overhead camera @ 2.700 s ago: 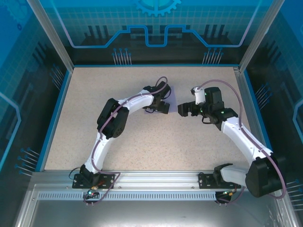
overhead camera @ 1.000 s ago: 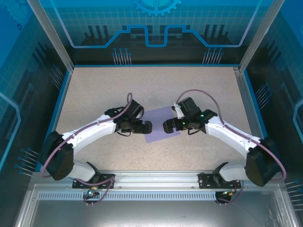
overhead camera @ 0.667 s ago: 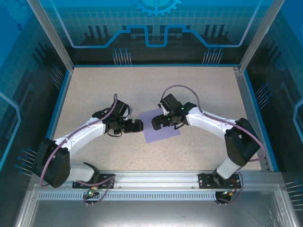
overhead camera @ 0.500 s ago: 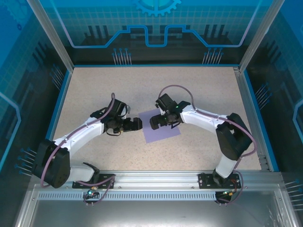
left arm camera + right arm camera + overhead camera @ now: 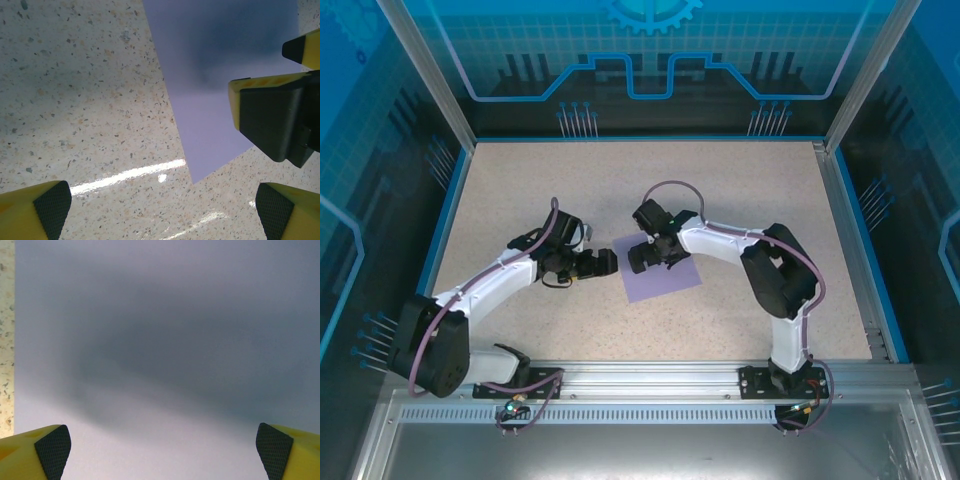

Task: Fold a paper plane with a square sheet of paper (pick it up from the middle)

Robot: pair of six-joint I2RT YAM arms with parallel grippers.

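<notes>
So the square sheet of paper (image 5: 667, 283) is lying flat on the table (image 5: 520, 190), turned a bit so its corners point off at an angle. No folds in it that I can see.

The right gripper (image 5: 638, 258) sits over the sheet's far-left corner area with its jaws spread wide and nothing between them. From its own wrist camera it's looking at plain purple with a soft shadow on it. The sheet's left edge runs straight down the left side, with a thin strip of speckled table past it. Can't tell if the fingertips actually touch the paper.

The left gripper (image 5: 607, 262) is just beside the sheet's left edge, over bare table, also wide open and empty. In its wrist view that left edge cuts diagonally down to the near-left corner, which lands between its two fingertips. The right gripper's finger shows over the sheet further right. The two grippers are close, nose to nose across that edge.

Room-wise there's lots of bare table beyond the sheet's far edge and out to its left, up to the blue rim (image 5: 448, 215). The right arm's elbow is folded up to the sheet's right. On the near side there's a clear band before the metal rail (image 5: 650, 375).
</notes>
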